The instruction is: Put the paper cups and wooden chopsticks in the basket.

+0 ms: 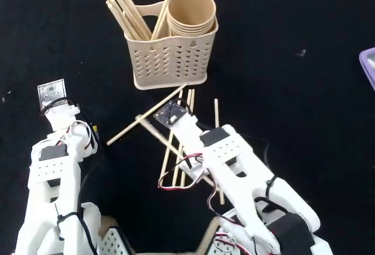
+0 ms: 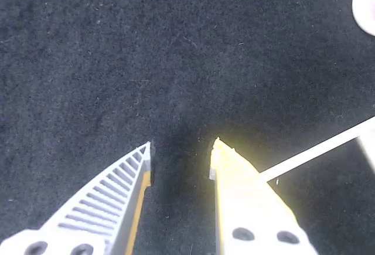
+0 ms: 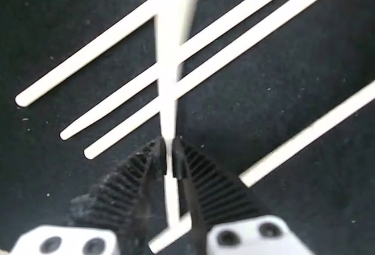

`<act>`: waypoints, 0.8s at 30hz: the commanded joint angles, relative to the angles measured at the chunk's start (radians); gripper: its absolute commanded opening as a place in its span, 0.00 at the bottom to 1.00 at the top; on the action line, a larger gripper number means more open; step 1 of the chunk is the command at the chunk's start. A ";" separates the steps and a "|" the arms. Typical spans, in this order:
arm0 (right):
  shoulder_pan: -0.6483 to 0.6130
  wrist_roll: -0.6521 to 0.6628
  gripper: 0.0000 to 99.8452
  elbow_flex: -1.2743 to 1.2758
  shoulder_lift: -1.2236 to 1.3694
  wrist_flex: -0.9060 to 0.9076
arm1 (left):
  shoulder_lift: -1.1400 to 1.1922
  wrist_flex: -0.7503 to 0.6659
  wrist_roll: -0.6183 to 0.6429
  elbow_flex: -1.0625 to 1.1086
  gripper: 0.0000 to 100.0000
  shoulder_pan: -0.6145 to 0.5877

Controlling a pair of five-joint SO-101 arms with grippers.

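One beige basket (image 1: 170, 61) stands at 12 o'clock on the black table (image 1: 304, 120). Its right compartment holds one nested stack of paper cups (image 1: 190, 9); several rims show, too close to count. A bundle of chopsticks (image 1: 126, 12) stands upright in the left compartment, with a few more leaning against the cups, and their number cannot be told either. At 6 o'clock from the basket, near the table's centre, a loose group of chopsticks (image 3: 234, 51) lies on the cloth. The right wrist view shows four of them, three side by side and one apart. The right gripper (image 3: 168, 149) is over this group, its fingers pinched narrow on a fifth, the held chopstick (image 1: 132, 126), which crosses the three. In the high view this stick slants from 10 o'clock towards 4 o'clock, below the basket. The left gripper (image 2: 181, 149) is at 9 o'clock on the table, well apart from the basket, fingers spread with a plain gap and nothing between them. One purple object (image 1: 369, 61) sits at the 3 o'clock edge.
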 commanded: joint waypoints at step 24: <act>-0.074 0.068 0.15 0.137 -0.151 -0.052 | 0.002 -0.017 0.008 -0.024 0.17 -0.005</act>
